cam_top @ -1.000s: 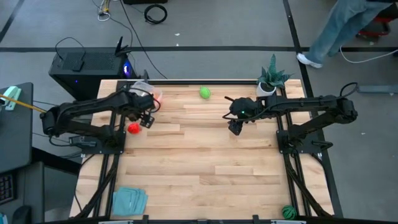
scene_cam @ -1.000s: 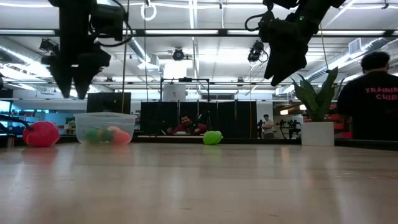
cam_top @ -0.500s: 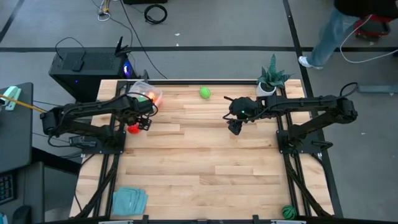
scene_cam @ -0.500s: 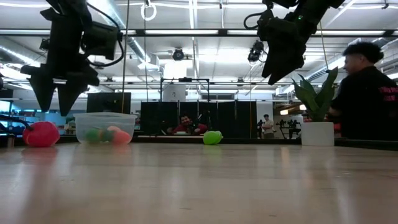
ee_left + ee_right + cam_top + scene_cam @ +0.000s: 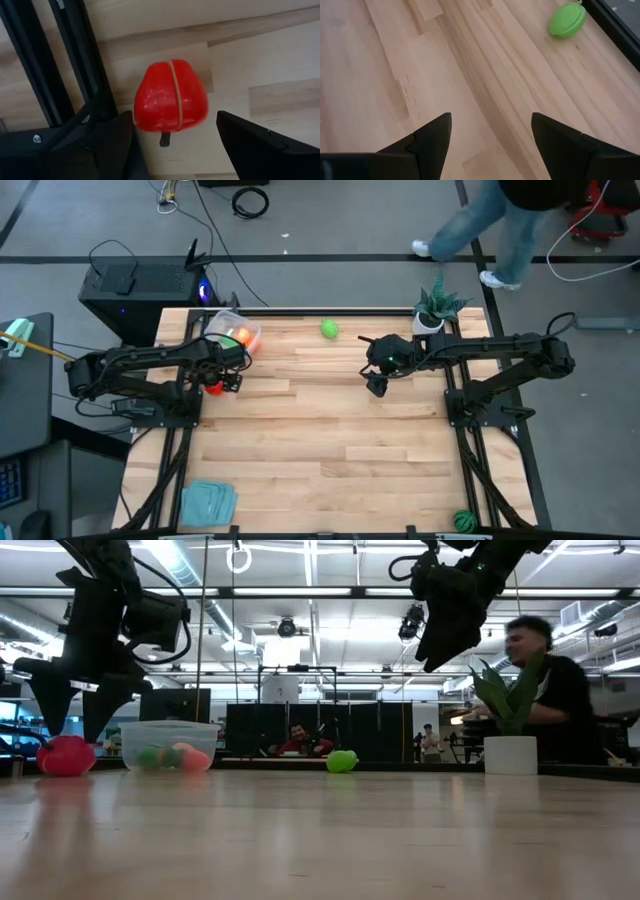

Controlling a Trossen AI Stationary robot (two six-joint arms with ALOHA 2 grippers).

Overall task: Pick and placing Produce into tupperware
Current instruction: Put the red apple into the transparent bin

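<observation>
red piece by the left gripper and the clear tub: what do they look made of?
Red piece: likely molded plastic, glossy; it shows soft highlights and a seam line down its middle. Clear tub: probably thin see-through plastic, smooth; the produce inside shows through its wall. Neither can be confirmed by look alone.

Both pincers (image 5: 175, 145) (image 5: 490, 137) agape (raised)

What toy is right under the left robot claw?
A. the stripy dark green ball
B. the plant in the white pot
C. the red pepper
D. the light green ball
C. The left gripper hangs open just above the red pepper, which lies on the table between its two fingers in the left wrist view; it is not gripped yet.
</observation>
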